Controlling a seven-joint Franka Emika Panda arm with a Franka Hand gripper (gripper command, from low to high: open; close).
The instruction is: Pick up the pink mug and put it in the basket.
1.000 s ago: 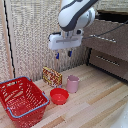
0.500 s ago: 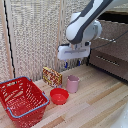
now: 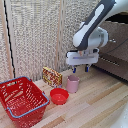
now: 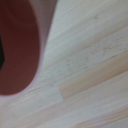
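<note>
The pink mug [image 3: 73,84] stands upright on the wooden surface, between a red bowl and the arm. My gripper [image 3: 80,69] hangs just above the mug and slightly to the exterior view's right of it. Its blue-tipped fingers [image 3: 74,70] are apart and hold nothing. The red mesh basket [image 3: 15,91] with its blue-grey rim sits at the exterior view's lower left, well away from the mug. In the wrist view a blurred pink-red curved shape [image 4: 22,45], seemingly the mug seen close up, fills one side above the wood planks.
A low red bowl [image 3: 59,95] sits right beside the mug, between it and the basket. A small patterned box [image 3: 52,76] stands behind the bowl against the slatted wall. A dark wooden cabinet [image 3: 116,62] is at the exterior view's right.
The gripper has come down and shifted to the exterior view's right, from high above the table to just over the mug. The mug, bowl and basket have not moved.
</note>
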